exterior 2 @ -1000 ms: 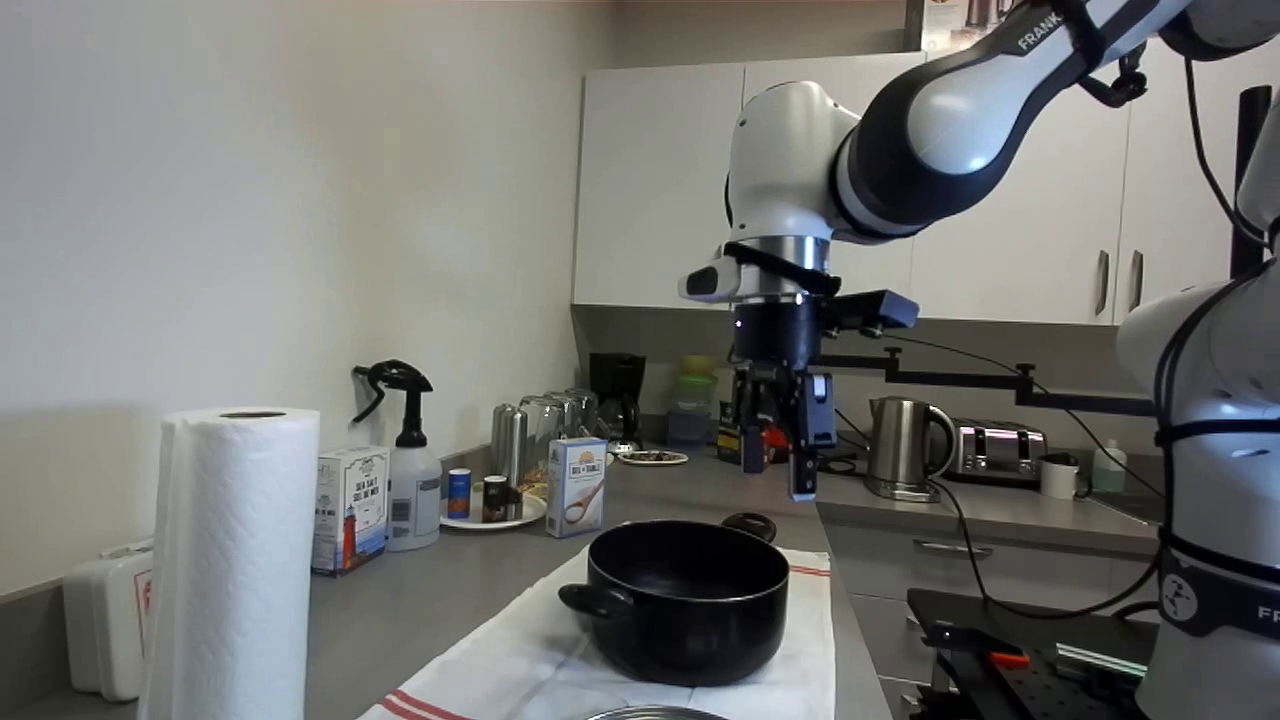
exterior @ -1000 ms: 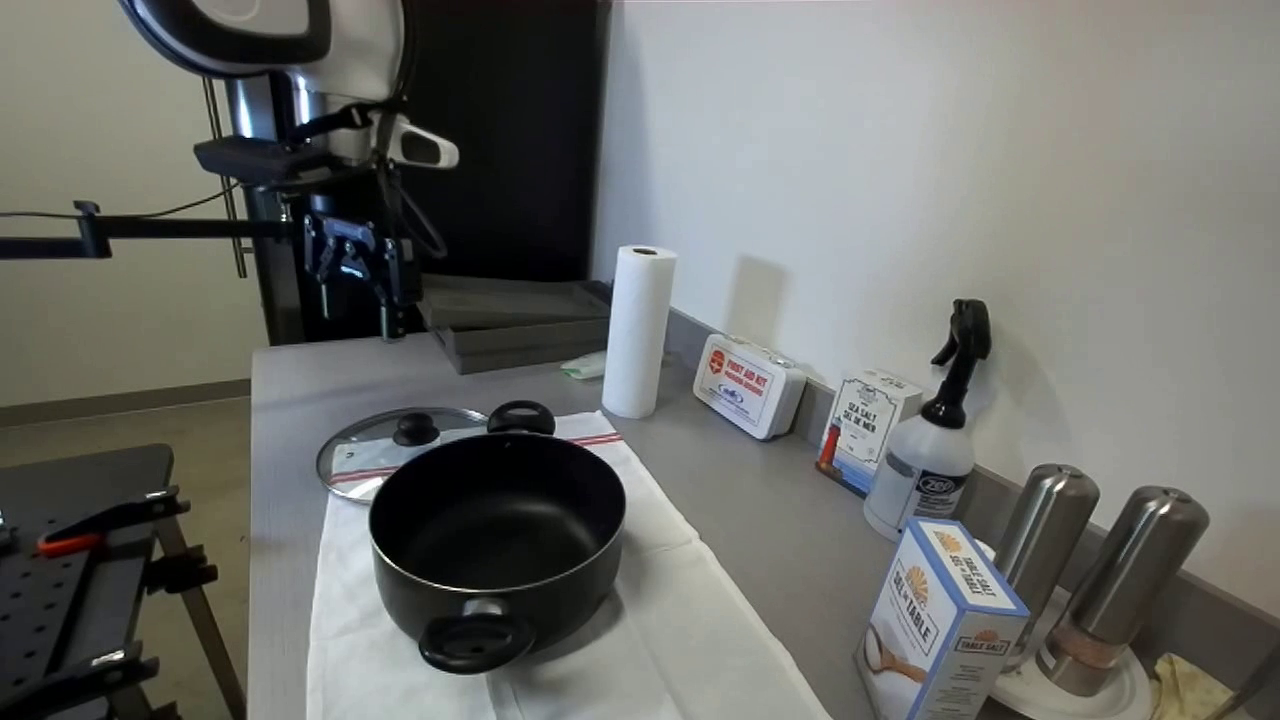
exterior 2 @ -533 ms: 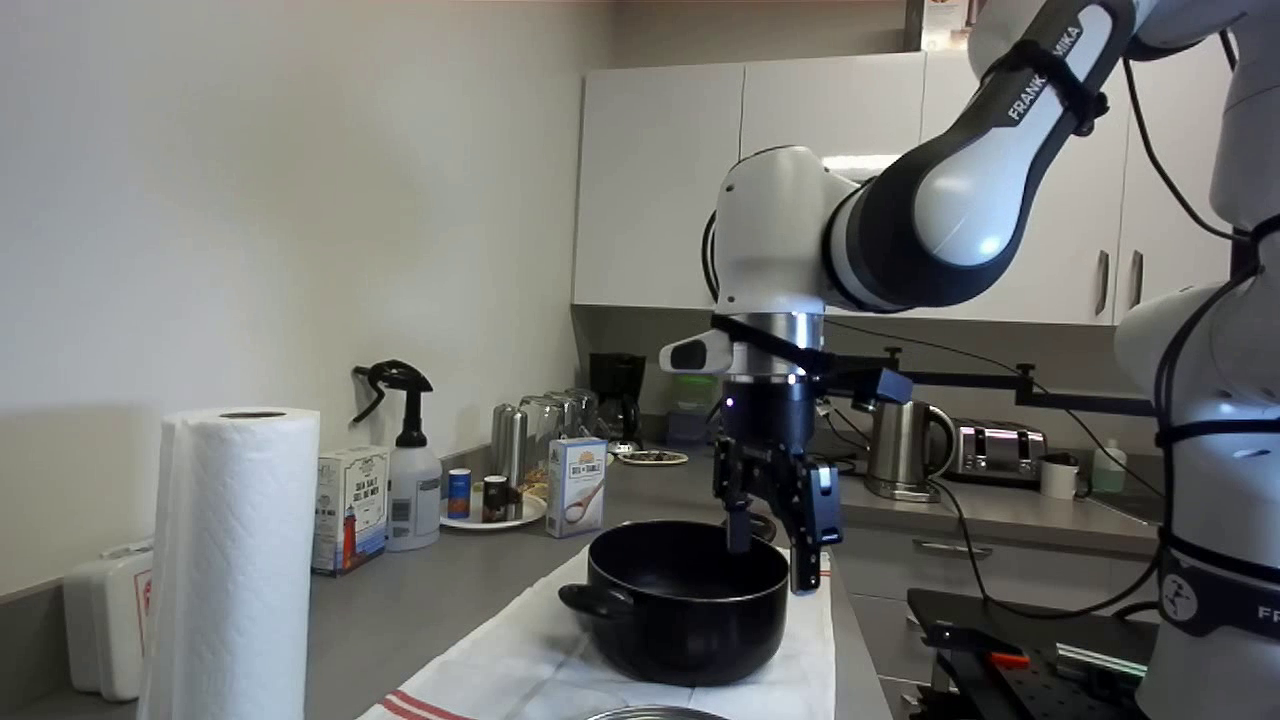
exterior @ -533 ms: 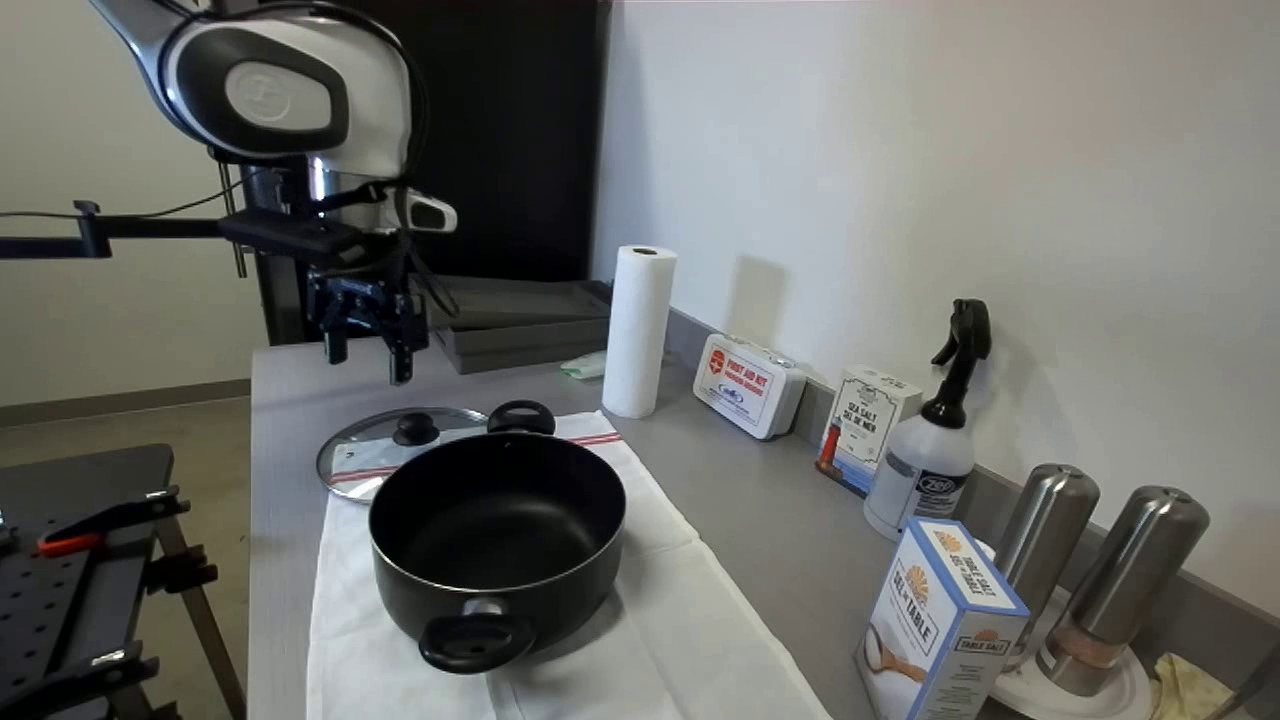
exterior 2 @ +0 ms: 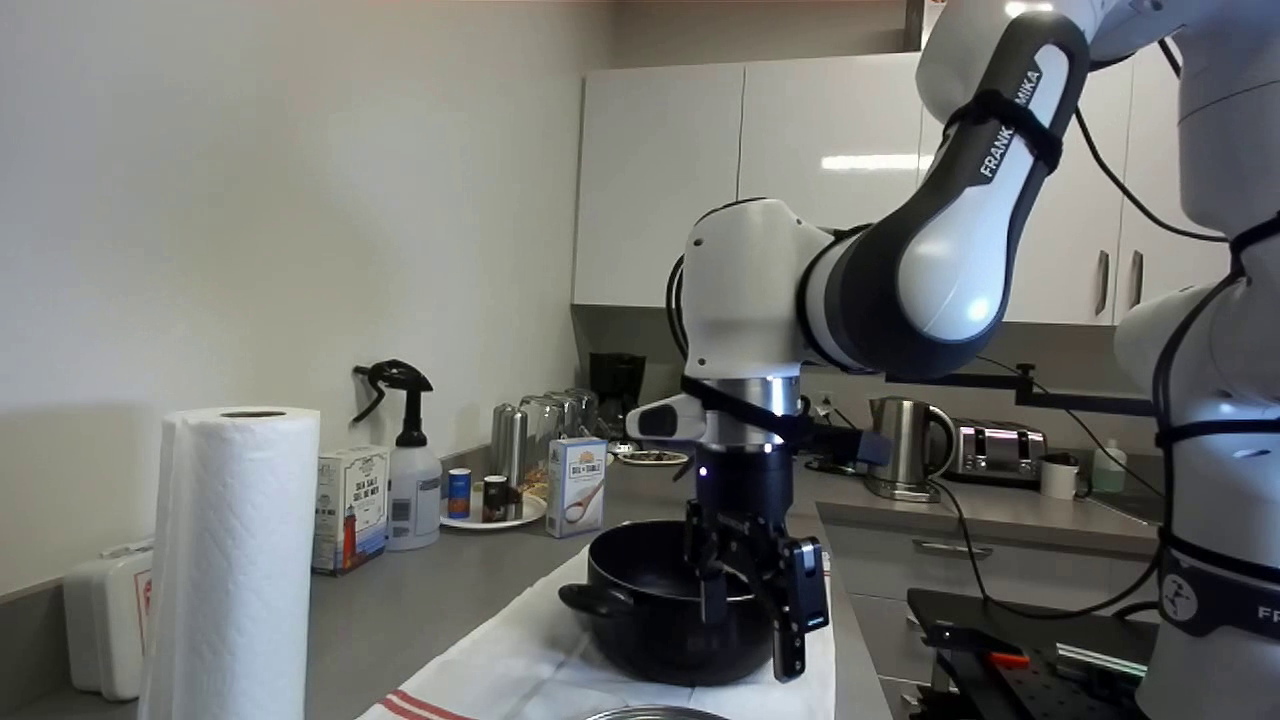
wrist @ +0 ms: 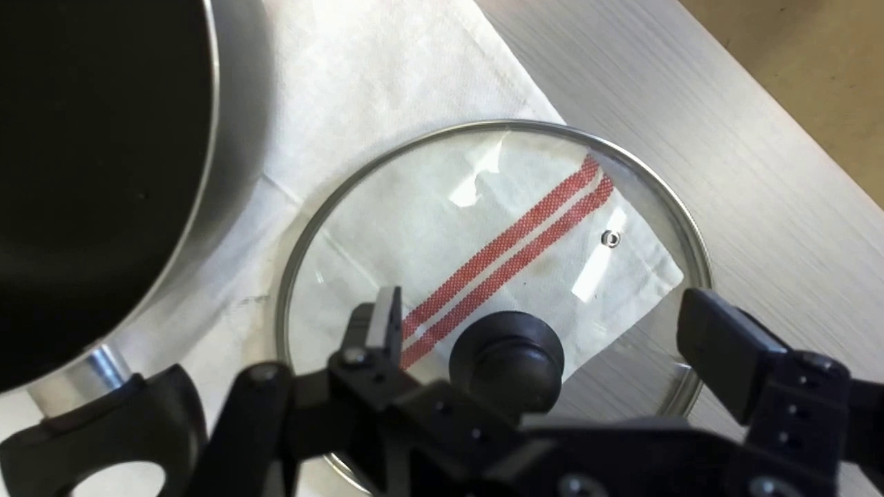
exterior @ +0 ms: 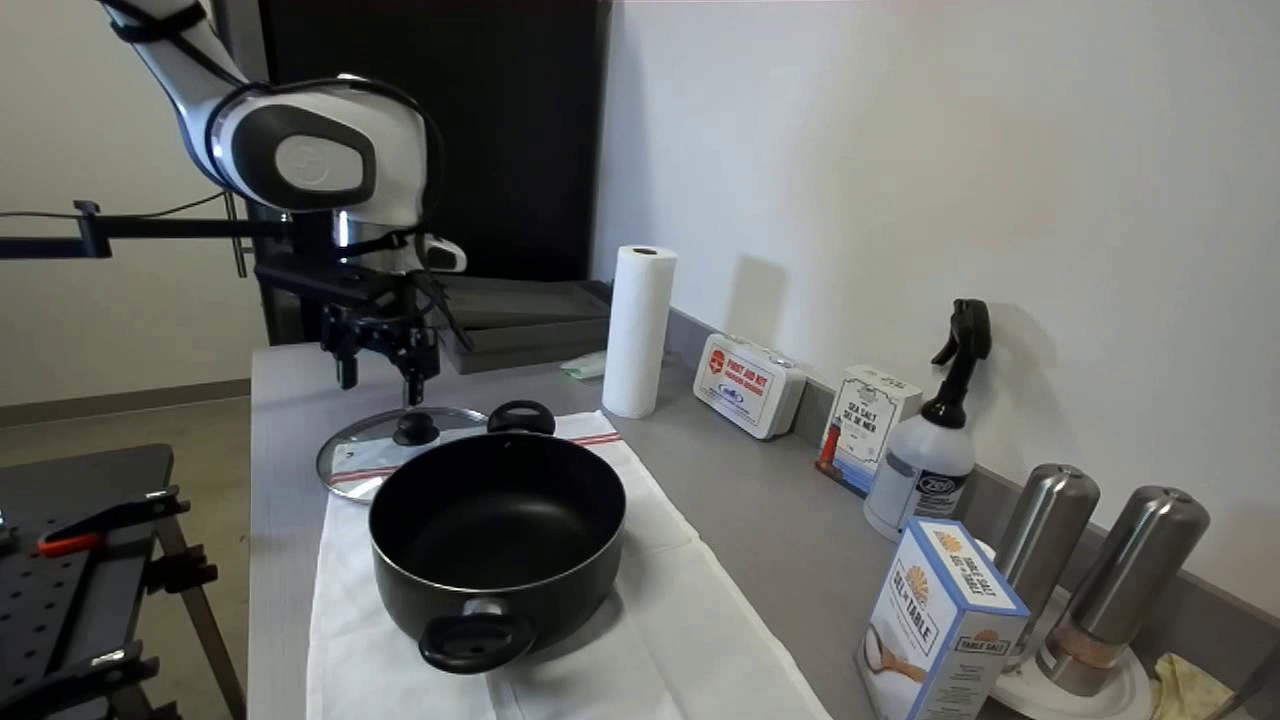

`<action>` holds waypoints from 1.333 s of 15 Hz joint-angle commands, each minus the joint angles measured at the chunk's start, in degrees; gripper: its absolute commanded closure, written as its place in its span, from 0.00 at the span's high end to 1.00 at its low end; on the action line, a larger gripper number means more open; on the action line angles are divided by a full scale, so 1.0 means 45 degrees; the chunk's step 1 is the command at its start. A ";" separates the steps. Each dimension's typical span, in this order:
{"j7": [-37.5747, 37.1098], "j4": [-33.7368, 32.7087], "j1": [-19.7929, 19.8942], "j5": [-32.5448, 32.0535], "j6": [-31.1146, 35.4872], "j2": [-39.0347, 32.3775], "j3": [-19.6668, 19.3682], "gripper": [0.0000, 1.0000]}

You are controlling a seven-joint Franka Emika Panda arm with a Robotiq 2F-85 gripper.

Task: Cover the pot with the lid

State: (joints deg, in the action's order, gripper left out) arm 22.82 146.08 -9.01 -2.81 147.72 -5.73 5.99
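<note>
- Two jaws stand apart, clear of the lid (wrist: 476, 228), gripping nothing; off-centre descent could strike the knob (wrist: 507, 359).
- Beside the pot (exterior: 497, 520) lies the lid; a shallow knob grip could cause tilting or dropping.

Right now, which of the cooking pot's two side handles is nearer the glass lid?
The side handle toward the paper towel roll; it sits close to the glass lid, while the opposite handle is across the cooking pot.
</note>
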 commanded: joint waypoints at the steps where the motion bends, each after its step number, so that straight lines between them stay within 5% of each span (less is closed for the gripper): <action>1: 0.0221 -0.0823 0.0183 -0.0261 0.0497 -0.1189 0.0377 1.00; 20: -0.0048 -0.2190 0.0139 -0.2002 0.1995 -0.3792 0.0885 1.00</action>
State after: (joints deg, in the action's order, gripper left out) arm 22.82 137.08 -8.88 -10.47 155.57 -21.82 8.90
